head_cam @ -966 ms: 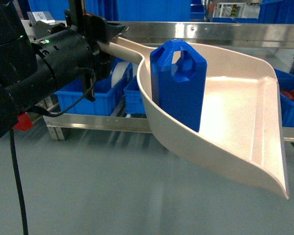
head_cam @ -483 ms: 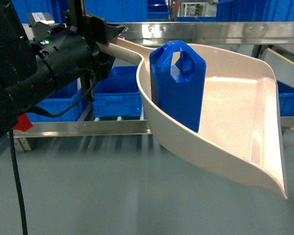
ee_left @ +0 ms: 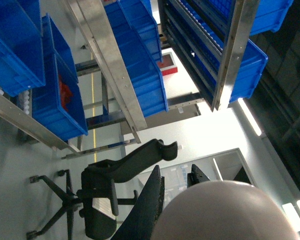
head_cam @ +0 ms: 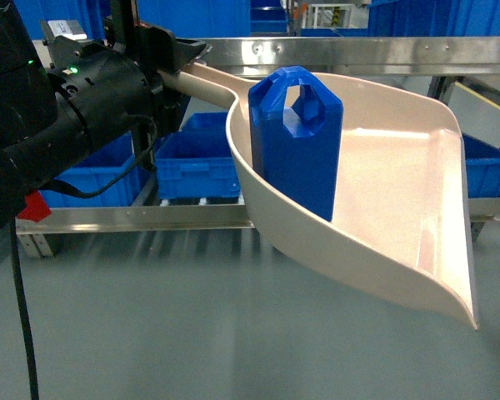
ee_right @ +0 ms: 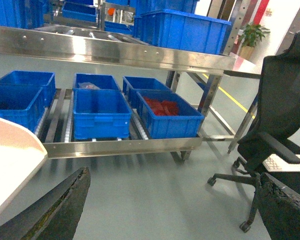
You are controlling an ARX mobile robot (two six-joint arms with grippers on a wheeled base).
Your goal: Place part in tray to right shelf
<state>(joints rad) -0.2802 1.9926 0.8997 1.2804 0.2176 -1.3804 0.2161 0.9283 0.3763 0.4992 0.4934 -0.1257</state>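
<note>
The pale beige tray (head_cam: 400, 192) hangs in the air in front of me, lip towards the lower right. My left gripper (head_cam: 179, 58) is shut on its long handle at the upper left. The blue part (head_cam: 296, 150) stands upright inside the tray against its near wall. In the left wrist view the rounded handle end (ee_left: 225, 215) fills the space between the left gripper's (ee_left: 177, 172) fingers. My right gripper (ee_right: 173, 176) is open over bare floor with nothing between its fingers, and a corner of the tray (ee_right: 10, 155) shows at its left. The right shelf (head_cam: 358, 54) stands behind the tray.
Blue crates (head_cam: 196, 162) sit on the shelf's lower roller level behind a steel front rail (head_cam: 150, 217). In the right wrist view a crate with red contents (ee_right: 170, 115) sits on that level. A black office chair (ee_right: 280, 110) stands to the shelf's right on the grey floor (head_cam: 150, 333).
The shelf and crates behind have slid sideways across the head view. The tray with the part in it has shifted slightly left, still held by the left gripper.
</note>
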